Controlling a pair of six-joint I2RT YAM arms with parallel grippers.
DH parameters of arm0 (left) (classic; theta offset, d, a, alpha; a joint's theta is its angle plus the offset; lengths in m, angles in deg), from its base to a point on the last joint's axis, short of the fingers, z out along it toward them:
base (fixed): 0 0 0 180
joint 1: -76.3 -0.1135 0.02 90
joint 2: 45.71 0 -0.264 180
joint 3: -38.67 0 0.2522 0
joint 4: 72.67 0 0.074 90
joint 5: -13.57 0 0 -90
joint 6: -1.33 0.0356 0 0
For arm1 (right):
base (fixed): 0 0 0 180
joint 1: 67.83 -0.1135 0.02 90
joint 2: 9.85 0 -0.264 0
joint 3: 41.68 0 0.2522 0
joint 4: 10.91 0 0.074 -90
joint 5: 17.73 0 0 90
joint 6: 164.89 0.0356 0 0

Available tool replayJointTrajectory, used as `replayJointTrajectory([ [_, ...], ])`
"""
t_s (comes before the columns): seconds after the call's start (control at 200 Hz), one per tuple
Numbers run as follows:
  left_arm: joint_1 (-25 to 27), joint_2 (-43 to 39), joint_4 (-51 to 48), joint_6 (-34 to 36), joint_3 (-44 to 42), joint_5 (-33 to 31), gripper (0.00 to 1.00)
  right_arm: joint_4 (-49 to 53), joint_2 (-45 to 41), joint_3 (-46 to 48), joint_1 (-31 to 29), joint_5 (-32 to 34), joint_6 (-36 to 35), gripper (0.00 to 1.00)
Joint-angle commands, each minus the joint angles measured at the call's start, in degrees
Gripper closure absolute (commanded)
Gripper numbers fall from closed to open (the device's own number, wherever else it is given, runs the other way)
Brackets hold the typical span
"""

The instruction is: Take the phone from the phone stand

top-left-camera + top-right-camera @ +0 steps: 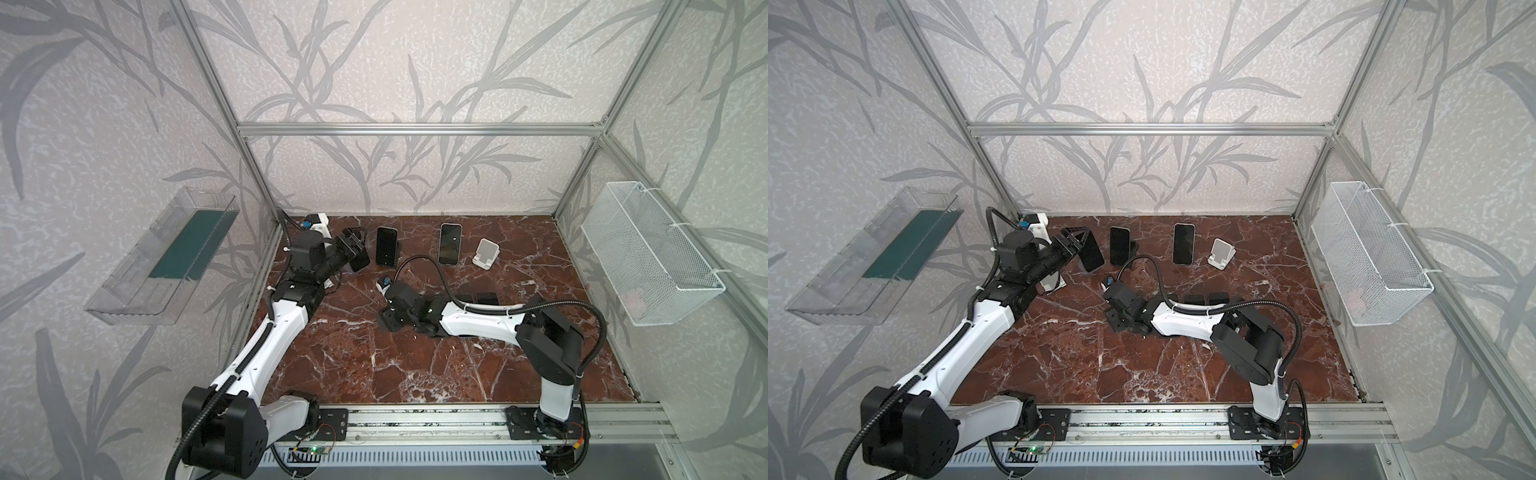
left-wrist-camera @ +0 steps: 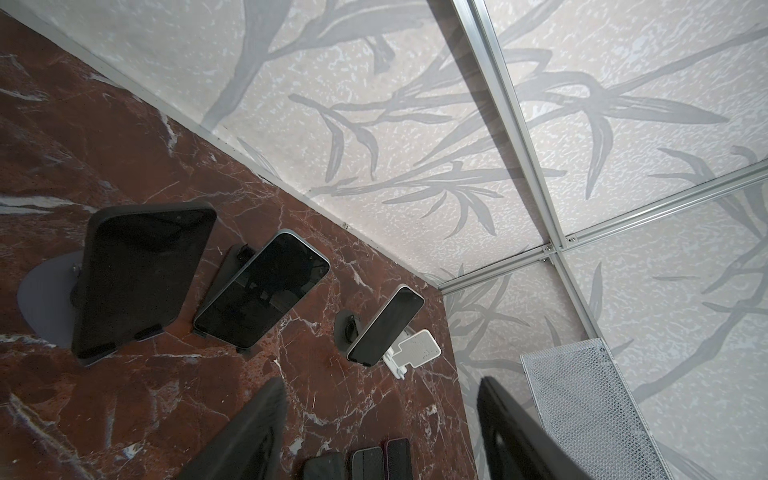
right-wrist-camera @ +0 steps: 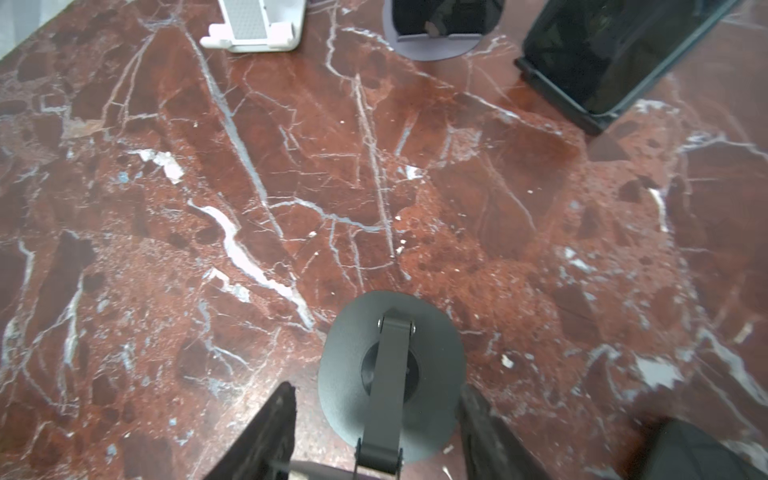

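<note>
In the right wrist view a dark grey round phone stand (image 3: 345,365) sits on the marble between the fingers of my right gripper (image 3: 377,388). Its hinged arm rises toward the camera. Only a thin purple edge of the phone (image 3: 324,469) shows, spanning the jaws at the frame's rim, and the jaws look shut on it. In both top views this gripper (image 1: 388,322) points down mid-table and hides phone and stand. My left gripper (image 2: 382,381) is open and empty at the back left (image 1: 355,245), beside a black phone (image 2: 141,282) on a grey stand.
Two more phones (image 1: 385,246) (image 1: 449,243) lean on stands along the back, next to a white stand (image 1: 486,252) with nothing on it. Three phones (image 2: 361,463) lie flat behind my right arm. A wire basket (image 1: 648,257) hangs right, a clear bin (image 1: 162,257) left.
</note>
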Motion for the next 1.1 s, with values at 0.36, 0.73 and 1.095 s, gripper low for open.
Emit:
replayJointTrajectory([
  [0.36,1.1,-0.3,0.5,0.3,-0.2,-0.1,0.27,0.6,-29.1,13.5,5.4,17.9,-5.4,0.5],
  [0.73,4.5,0.8,0.0,1.0,0.1,-0.4,0.27,2.5,-37.4,14.8,38.4,11.4,-5.4,0.5],
  [1.095,7.5,1.7,-0.8,2.1,0.3,-0.7,0.27,-0.6,-18.7,8.3,53.9,7.9,-3.4,0.5],
])
